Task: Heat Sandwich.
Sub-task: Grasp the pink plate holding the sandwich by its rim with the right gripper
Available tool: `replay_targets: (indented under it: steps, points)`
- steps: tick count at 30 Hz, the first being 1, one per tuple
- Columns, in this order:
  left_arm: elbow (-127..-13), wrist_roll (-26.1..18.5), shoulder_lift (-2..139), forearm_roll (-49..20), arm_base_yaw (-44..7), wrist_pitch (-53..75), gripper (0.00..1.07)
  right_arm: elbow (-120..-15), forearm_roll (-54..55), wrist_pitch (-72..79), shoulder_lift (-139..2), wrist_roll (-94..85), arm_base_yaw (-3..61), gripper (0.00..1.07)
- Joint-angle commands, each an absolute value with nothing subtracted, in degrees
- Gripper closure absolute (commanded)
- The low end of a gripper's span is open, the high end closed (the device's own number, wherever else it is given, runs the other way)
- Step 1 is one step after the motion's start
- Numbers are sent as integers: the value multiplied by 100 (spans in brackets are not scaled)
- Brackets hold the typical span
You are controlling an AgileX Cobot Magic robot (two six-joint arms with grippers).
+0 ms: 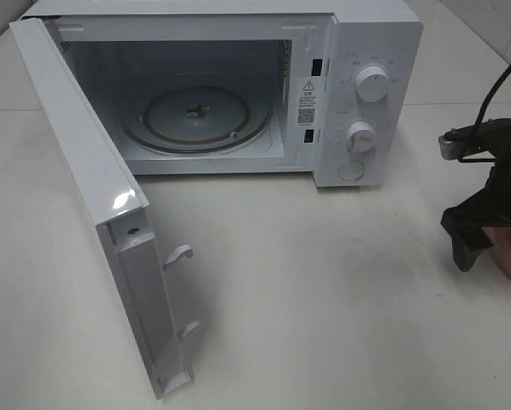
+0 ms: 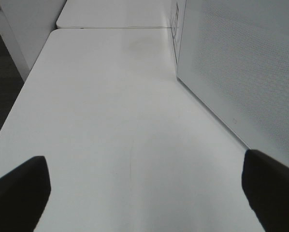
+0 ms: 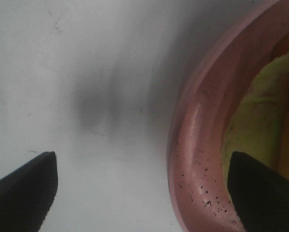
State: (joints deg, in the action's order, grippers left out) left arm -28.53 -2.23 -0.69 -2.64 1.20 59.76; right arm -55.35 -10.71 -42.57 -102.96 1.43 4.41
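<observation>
A white microwave (image 1: 367,51) is placed at the back of the tabletop (image 1: 324,299), with its door (image 1: 85,171) swung fully open and a glass turntable (image 1: 196,115) seen inside. The sandwich (image 3: 253,116) is found on a pink plate (image 3: 193,145) at the right edge of the tabletop, well apart from the microwave; only a pale yellowish part of it is shown. The right fingers (image 3: 23,188) are spread wide across the plate rim and nothing is held. The left fingers (image 2: 19,193) are also spread wide, empty, above bare tabletop beside the open door

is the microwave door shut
No, the door is swung wide open, showing the turntable inside the microwave.
</observation>
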Motion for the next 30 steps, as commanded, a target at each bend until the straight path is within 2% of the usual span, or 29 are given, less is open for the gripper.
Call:
replay_targets:
  steps: [1, 20, 24, 26, 27, 29, 30]
  points:
    - [-2836, -195, -189, -264, 86, 5936, 3, -5563, -1197, -4160, -10468, 298, 395, 17]
    - [-2836, -195, -189, -264, 86, 5936, 3, -5558, -1089, -3994, -10858, 281, 395, 22]
    - [-2836, -195, -189, -264, 86, 5936, 3, -5558, -1089, -4051, -10858, 281, 395, 37]
    - [-2836, -195, -189, -264, 86, 5936, 3, -5558, -1197, -4051, -10858, 361, 395, 56]
    - [-2836, -195, -189, -264, 86, 5936, 3, -5558, -1197, -4051, -10858, 361, 395, 56]
    - [-2836, -195, -189, -264, 86, 5936, 3, -5558, -1283, -4051, -10858, 458, 395, 72]
    - [-2836, -195, -189, -264, 86, 5936, 3, -5558, -1358, -4045, -10858, 607, 395, 92]
